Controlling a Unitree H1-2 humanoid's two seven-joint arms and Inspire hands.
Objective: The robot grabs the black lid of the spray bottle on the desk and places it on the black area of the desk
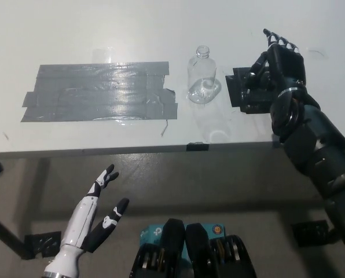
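The clear spray bottle (202, 78) stands uncapped on the white desk (103, 35), just left of the black area (242, 92). My black right hand (276, 61) lies low over that black area, open, with its fingers stretched toward the far side. I cannot make out the black lid; the hand and the dark patch hide it. My white left hand (94, 217) rests open below the desk's front edge at the lower left.
A wide patch of grey tape (97, 92) covers the desk to the left of the bottle. The desk's front edge (132, 150) runs across the middle of the view, with floor below it.
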